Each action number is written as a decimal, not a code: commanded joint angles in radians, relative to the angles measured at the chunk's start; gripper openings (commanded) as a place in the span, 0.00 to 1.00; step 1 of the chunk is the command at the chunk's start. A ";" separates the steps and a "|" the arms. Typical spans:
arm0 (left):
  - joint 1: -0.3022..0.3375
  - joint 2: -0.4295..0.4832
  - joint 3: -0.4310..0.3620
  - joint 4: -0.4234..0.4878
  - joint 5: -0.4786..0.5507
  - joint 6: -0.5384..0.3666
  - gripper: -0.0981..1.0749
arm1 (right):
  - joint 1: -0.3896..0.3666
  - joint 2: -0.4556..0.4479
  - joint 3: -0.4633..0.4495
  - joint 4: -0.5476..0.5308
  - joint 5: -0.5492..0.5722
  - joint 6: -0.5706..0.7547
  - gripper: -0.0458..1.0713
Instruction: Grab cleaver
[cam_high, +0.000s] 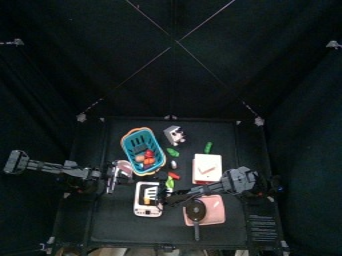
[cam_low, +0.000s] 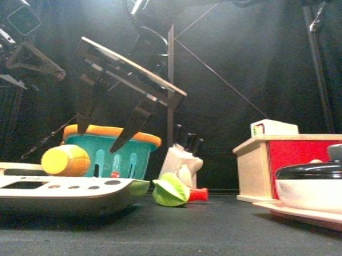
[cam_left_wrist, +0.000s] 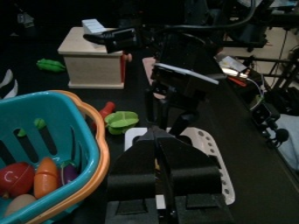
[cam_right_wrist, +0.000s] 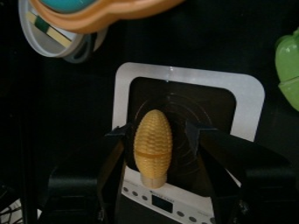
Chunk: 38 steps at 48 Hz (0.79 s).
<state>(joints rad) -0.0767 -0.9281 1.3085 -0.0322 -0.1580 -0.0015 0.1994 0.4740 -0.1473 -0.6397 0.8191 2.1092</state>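
Observation:
A knife block, a small light-grey piece with dark-handled knives, lies at the back of the table just right of the blue basket (cam_high: 139, 145). In the front view it shows as a pale piece (cam_low: 181, 160) beside the basket (cam_low: 107, 150). My right gripper (cam_high: 174, 190) is far from it, over the white scale (cam_high: 147, 197). In the right wrist view it (cam_right_wrist: 162, 140) stands open, one jaw on each side of a yellow corn cob (cam_right_wrist: 153, 147). My left gripper (cam_left_wrist: 159, 144) is shut and empty, well above the table by the basket and scale.
A wooden box with a red side (cam_high: 206, 167) lies right of centre. A pink board with a dark pan (cam_high: 203, 210) is at the front. Green vegetables (cam_high: 171, 158) lie to the right of basket and scale. The wooden box (cam_left_wrist: 93, 57) also shows in the left wrist view.

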 joint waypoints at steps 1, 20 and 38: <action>0.000 0.000 -0.020 0.000 -0.005 0.000 0.34 | 0.000 -0.091 -0.009 -0.041 0.009 -0.009 0.82; -0.002 0.000 -0.026 0.000 -0.005 0.000 0.34 | -0.003 -0.287 0.106 -0.086 0.046 -0.241 0.82; 0.000 0.000 -0.044 0.000 -0.021 0.005 0.34 | -0.123 -0.525 0.244 -0.109 0.132 -0.626 0.81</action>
<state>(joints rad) -0.0767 -0.9296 1.3023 -0.0322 -0.1641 0.0000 0.1411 0.0353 0.0844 -0.7378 0.9526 1.5631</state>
